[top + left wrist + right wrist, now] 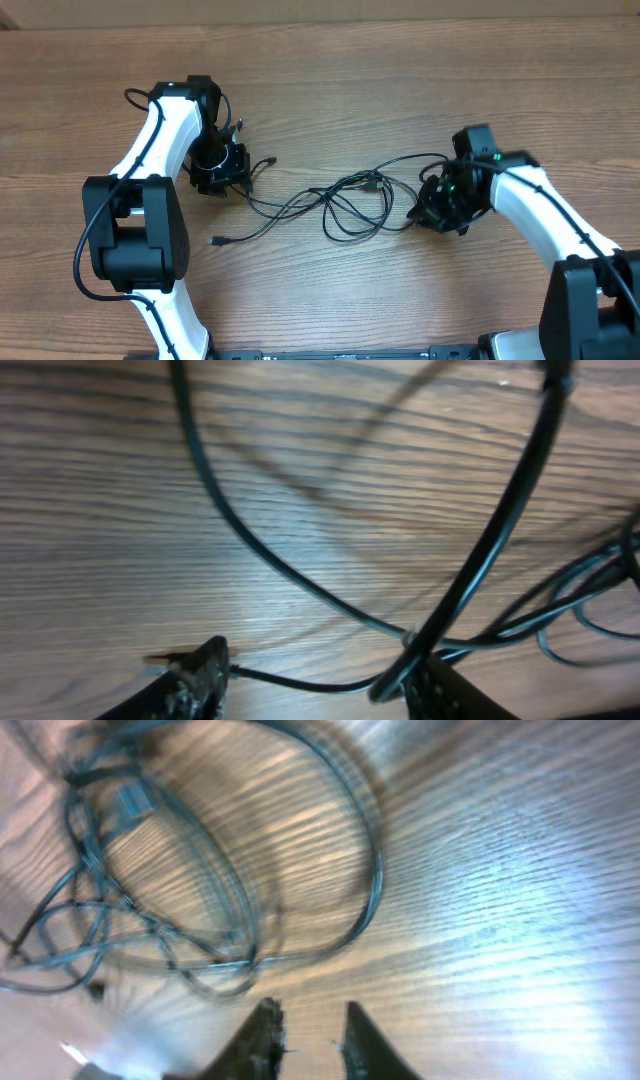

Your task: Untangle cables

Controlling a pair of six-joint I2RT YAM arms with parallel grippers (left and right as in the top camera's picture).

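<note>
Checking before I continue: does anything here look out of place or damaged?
Only the cables: they lie looped over one another in a tangle in the middle of the table. No damage shows.

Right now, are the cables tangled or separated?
Tangled: the cables cross and loop over one another in a single cluster.

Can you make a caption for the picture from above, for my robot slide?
The left pincer and right pincer flank tangled black cables on a wooden table.
</note>
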